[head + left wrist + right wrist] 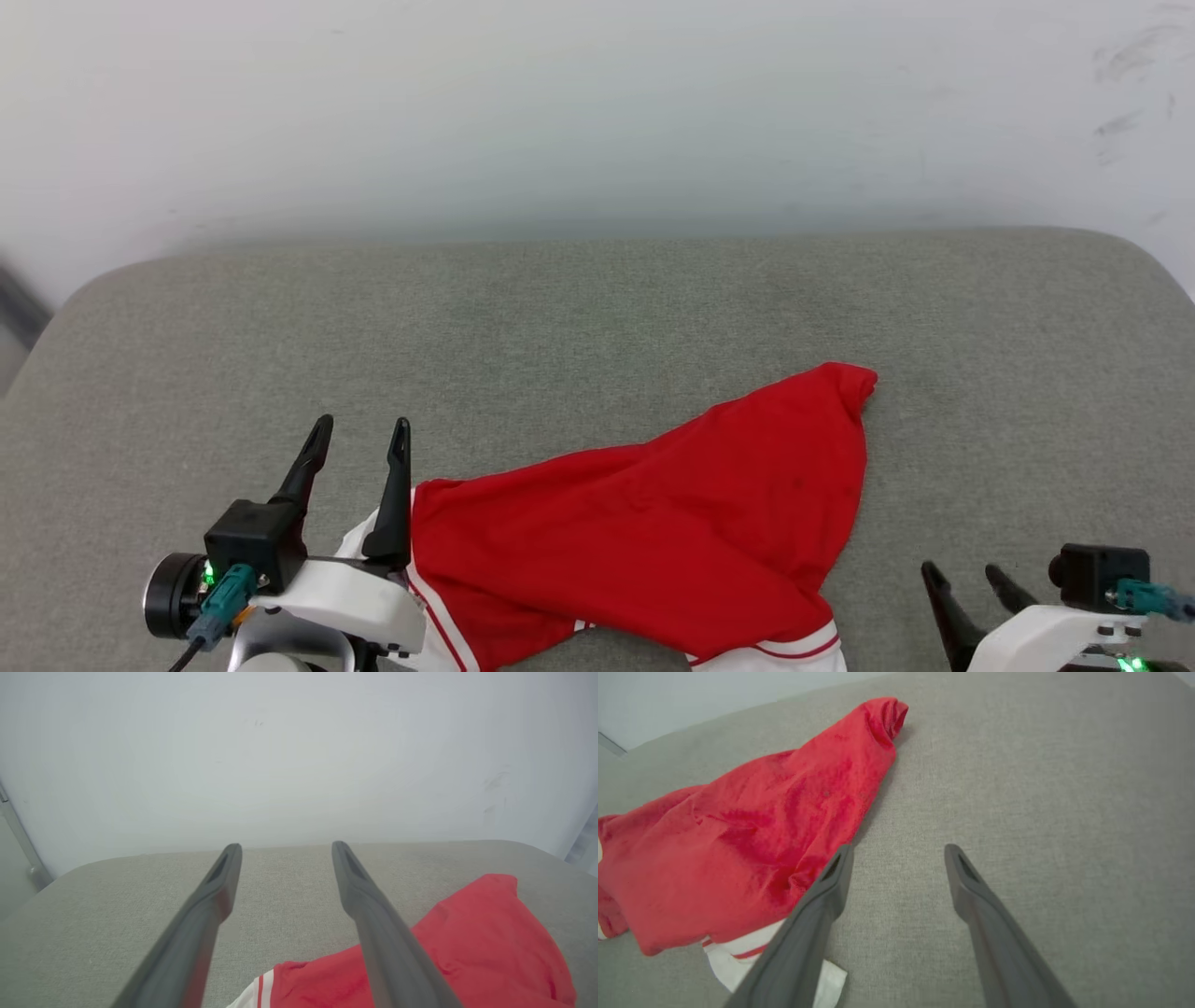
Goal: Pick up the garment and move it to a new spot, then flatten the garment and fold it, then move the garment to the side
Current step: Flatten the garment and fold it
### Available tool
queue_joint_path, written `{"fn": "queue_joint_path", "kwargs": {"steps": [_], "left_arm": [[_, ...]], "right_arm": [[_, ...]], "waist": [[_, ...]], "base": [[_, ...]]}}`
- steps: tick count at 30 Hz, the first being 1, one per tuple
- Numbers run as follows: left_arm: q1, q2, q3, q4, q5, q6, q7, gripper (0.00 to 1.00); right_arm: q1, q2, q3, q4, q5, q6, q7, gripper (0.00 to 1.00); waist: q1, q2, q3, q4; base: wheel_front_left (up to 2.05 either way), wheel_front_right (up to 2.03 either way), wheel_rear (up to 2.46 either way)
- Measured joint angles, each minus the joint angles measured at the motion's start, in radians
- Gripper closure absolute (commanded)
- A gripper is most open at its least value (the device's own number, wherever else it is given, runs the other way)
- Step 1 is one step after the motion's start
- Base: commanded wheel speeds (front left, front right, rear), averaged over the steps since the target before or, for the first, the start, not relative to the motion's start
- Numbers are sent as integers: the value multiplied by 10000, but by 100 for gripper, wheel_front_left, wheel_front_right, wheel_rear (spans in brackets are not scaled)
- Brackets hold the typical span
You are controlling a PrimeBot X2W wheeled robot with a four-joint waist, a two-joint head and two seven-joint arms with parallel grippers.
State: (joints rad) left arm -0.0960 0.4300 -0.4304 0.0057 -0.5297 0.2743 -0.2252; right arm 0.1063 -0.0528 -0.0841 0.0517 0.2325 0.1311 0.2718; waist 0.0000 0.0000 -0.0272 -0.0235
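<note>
There's the thin red jersey shirt [672,532] lying rumpled and slanted by the near edge of the padded grey bench [560,308], left gripper [362,427] and right gripper [962,569] flanking it, both spread wide and empty, probably ready to flatten it

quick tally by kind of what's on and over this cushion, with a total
red thin-fabric shirt with white striped trim: 1
grippers with two long dark fingers: 2 (left gripper, right gripper)
grey fabric-covered padded surface: 1
total: 4
</note>
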Motion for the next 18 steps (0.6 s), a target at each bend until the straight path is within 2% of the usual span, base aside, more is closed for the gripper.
{"fn": "queue_joint_path", "kwargs": {"steps": [5,9,14,18], "left_arm": [[-48,-12,-115,-245,196,13,-81,0],[-357,-58,-161,-535,395,-12,-153,0],[-586,-224,-196,-606,518,-77,-244,0],[-804,-330,-232,-493,594,-178,-259,0]], "right_arm": [[-508,-405,242,614,560,0,2299,0],[-1224,-673,765,894,965,0,3620,0],[-2080,-976,1668,1438,1392,0,4587,0],[-2560,-1179,2159,2004,1590,0,4869,0]], "waist": [[0,0,137,338],[0,0,479,646],[0,0,1021,1056],[0,0,1450,1346]], "base": [[0,0,0],[0,0,0],[0,0,0],[0,0,0]]}}
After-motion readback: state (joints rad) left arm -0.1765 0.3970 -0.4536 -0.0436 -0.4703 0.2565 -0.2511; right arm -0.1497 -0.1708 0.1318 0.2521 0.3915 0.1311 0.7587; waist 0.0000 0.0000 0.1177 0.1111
